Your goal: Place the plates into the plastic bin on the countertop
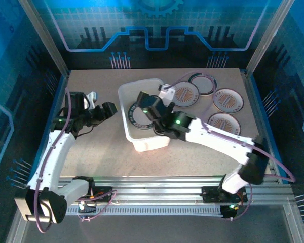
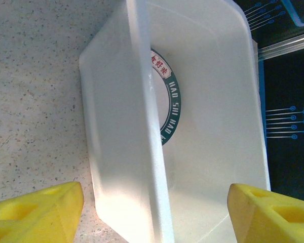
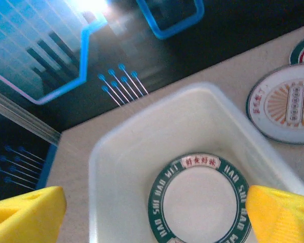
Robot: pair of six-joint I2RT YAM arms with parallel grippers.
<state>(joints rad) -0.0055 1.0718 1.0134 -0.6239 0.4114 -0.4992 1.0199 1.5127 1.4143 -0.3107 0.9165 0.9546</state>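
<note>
**Plates on their way to the bin:** The beige speckled surface (image 1: 101, 152) in front of you carries the white plastic bin (image 1: 123, 98). It sits at a slight angle near the middle, a little toward the back.

Your right arm (image 1: 213, 136) reaches in from the near right corner and ends above the bin's open top. Your left arm (image 1: 58, 147) rises along the left side and bends toward the bin's left wall.

One green-rimmed plate (image 1: 134, 115) lies flat on the bin's floor, with white lettering running around its dark band.

Four more plates rest on the surface to the right of the bin:
- An orange-centred plate (image 1: 185, 94) sits just beside the bin's far right corner.
- A dark-rimmed plate (image 1: 203, 84) lies behind it.
- A second orange-centred plate (image 1: 228, 99) lies toward the right edge.
- A third orange-centred plate (image 1: 224, 123) lies nearer you, partly covered by your right arm.

The right fingers (image 3: 154, 205) hover spread wide over the bin, above the green-rimmed plate, with nothing between them. The left fingers (image 2: 154, 215) also stand wide apart and hold nothing. They are just left of the bin, facing its left wall and clear of its rim in the overhead view.
</note>
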